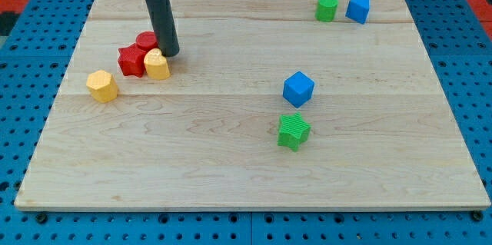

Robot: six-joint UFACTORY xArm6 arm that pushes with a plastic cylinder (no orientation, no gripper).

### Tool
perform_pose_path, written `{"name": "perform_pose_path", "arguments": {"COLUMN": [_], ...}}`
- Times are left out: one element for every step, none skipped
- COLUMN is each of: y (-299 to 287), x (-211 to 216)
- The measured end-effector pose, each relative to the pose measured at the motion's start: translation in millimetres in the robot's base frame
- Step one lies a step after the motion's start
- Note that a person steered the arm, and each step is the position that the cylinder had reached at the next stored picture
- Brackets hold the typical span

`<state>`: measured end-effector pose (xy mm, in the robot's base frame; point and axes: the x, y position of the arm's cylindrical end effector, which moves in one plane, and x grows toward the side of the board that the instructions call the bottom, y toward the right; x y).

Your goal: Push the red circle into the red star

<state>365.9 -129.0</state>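
Observation:
The red circle [146,41] sits at the view's upper left, touching the red star [131,60] just below and left of it. A yellow block [157,64] rests against the star's right side. My tip [170,52] stands just right of the red circle and above the yellow block, close to both. The rod rises from there toward the view's top edge.
A yellow hexagon block [101,86] lies left of the star. A blue cube [298,89] and a green star [293,130] sit right of centre. A green cylinder [327,8] and a blue block [357,9] sit at the top right. The wooden board [231,168] ends on blue pegboard.

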Motion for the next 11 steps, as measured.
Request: {"name": "perform_pose_path", "arguments": {"y": [-7.5, -18.7, -24.8, 1.9, -30.8, -56.8, -55.1, -53.1, -39.5, -93.3, -78.5], "x": [-6.0, -6.0, -15.3, -55.3, -56.2, -3.7, 4.5, -18.8, -56.1, -45.1, -24.3]}}
